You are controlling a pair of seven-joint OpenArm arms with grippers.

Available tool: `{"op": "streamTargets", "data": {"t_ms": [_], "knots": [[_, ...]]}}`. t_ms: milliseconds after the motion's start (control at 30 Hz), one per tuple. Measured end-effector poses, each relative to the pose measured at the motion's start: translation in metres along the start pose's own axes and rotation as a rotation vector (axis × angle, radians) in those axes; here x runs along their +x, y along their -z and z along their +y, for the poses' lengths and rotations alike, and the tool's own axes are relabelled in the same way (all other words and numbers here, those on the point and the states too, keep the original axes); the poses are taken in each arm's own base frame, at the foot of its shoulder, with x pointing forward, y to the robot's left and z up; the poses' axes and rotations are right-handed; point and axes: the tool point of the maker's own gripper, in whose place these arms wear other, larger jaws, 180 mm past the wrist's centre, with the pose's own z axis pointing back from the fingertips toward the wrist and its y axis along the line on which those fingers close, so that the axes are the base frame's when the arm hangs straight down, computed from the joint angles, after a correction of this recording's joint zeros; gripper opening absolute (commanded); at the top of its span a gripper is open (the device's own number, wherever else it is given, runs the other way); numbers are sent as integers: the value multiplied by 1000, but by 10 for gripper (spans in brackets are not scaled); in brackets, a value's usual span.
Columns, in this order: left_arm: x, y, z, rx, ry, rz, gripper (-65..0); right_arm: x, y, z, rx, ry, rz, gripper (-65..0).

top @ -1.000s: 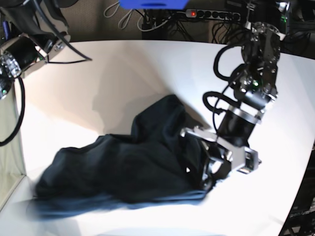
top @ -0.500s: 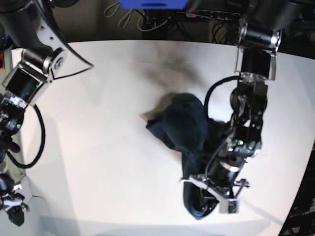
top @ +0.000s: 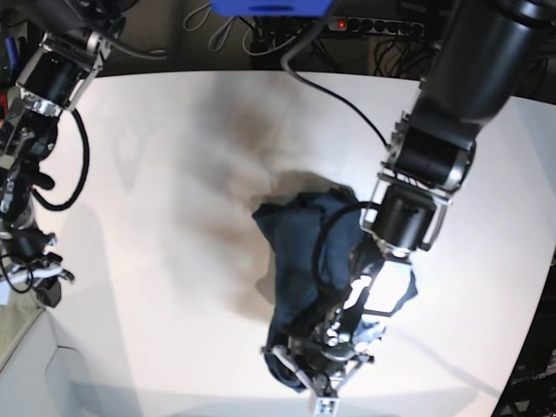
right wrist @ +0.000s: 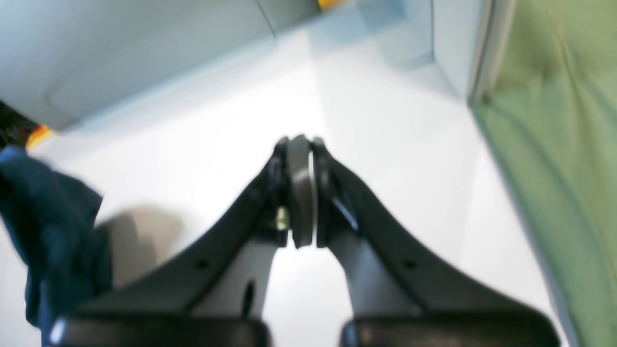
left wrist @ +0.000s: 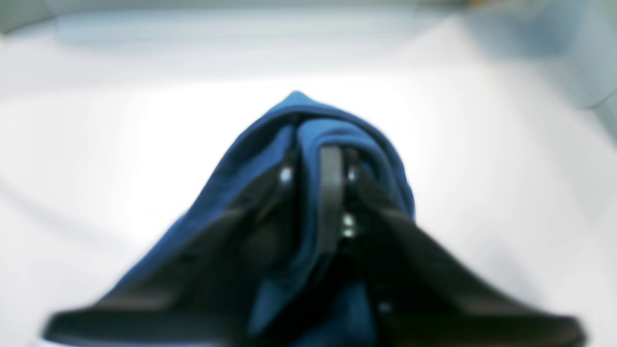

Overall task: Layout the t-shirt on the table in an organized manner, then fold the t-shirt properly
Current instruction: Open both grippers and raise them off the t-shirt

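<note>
The dark navy t-shirt (top: 300, 248) hangs bunched from my left gripper (top: 320, 387), which is raised above the white table (top: 156, 174) at the lower middle of the base view. In the left wrist view the left gripper (left wrist: 318, 164) is shut on a fold of the blue t-shirt (left wrist: 270, 144), with cloth draped over both fingers. My right gripper (right wrist: 300, 193) is shut and empty above the table (right wrist: 193, 144), and the t-shirt (right wrist: 48, 231) shows at its left. In the base view the right gripper (top: 42, 282) is at the far left edge.
A power strip (top: 373, 26), cables and a blue object (top: 269, 7) lie beyond the table's far edge. A green cloth surface (right wrist: 554, 144) stands beside the table in the right wrist view. The table's curved edge (top: 52, 347) runs along the lower left.
The shirt, spread toward the lower left a second ago, is now gathered and hanging from my left gripper, which has moved down toward the table. The right arm has shifted along the left edge.
</note>
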Motion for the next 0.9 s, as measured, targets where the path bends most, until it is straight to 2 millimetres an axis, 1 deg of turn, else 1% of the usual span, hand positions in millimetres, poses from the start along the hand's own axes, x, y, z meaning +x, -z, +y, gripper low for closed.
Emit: {"op": "streamTargets", "data": {"t_ms": [67,133,200,233,300,333,367,400,433,467,500,600,633,700,767,833,900], "knots": [[-15,4,-9,-13,-12,43,-360,3,-6,6,12,-15,-16,-650],[-19,5,-15,-24,-22,53,-273,0,-11,9,16,-14,-23,-650],[-17,5,-14,-23,-24,44,-195,-15,-13,10,13,-2,6,-650],[-12,5,-14,-24,-22,33,-161,-24,-15,13,16,3,26,-650],[-1,0,-15,-30,-19,0,-117,-38,-16,27,45,-2,55,-650],[7,-4,-10,-35,-29,-30,-113,-43,-16,38,70,-8,63,-633],[13,-10,0,-27,-41,-62,-113,-47,-15,48,92,-5,68,-615],[17,-17,12,-11,-57,-95,-113,-52,-14,57,111,-9,76,-595],[18,-25,29,16,-64,-116,-113,-59,-13,68,135,-9,93,-569],[13,-35,47,49,-71,-117,-113,-67,-12,79,162,-15,113,-540],[6,-45,62,71,-77,-112,-113,-75,-12,91,192,-27,134,-516],[-25,-80,96,122,-72,-50,-113,-106,-15,137,314,-66,213,-425],[-31,-93,104,138,-75,-51,-113,-117,-17,150,346,-82,243,-394],[-40,-121,115,157,-81,-68,-113,-133,-22,169,398,-105,285,-331],[-52,-144,124,175,-78,-74,-112,-143,-26,180,431,-136,312,-285],[-78,-163,140,224,-72,-37,-112,-153,-30,186,458,-156,342,-248],[-106,-178,148,246,-69,21,-111,-165,-36,186,465,-177,370,-235]]}}
